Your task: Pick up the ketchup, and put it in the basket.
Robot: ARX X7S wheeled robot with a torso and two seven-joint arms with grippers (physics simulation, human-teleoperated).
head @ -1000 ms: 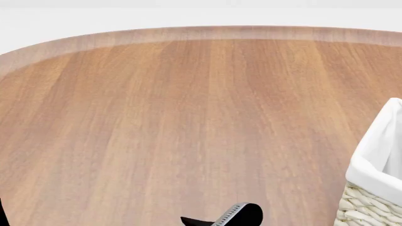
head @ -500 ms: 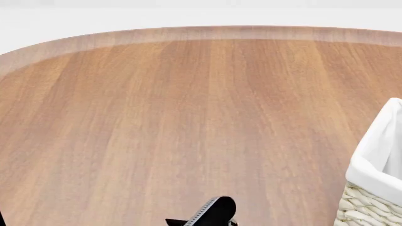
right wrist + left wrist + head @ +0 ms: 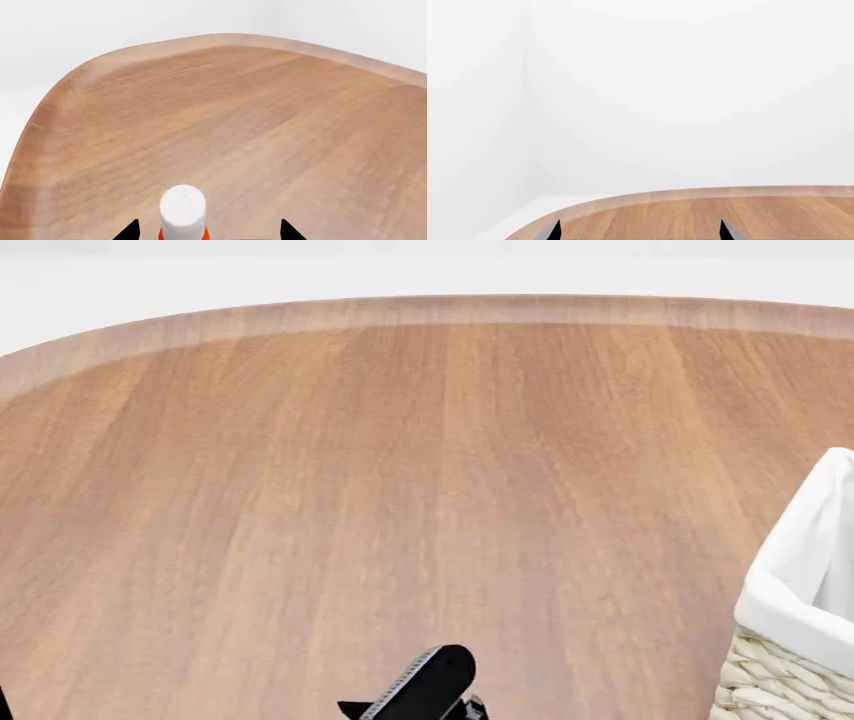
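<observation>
**Ketchup bottle between spread right gripper fingers**

The ketchup (image 3: 182, 210) stands white cap up between the right gripper (image 3: 208, 231) fingertips, which sit apart on either side. The left gripper (image 3: 639, 231) fingertips are also spread, over the wooden table (image 3: 400, 470). The basket (image 3: 801, 620) stands at the table's right side, white liner over its rim

The right end effector (image 3: 208, 231) has its tips spread wide; the left end effector (image 3: 639, 231) also shows both tips apart.
</observation>
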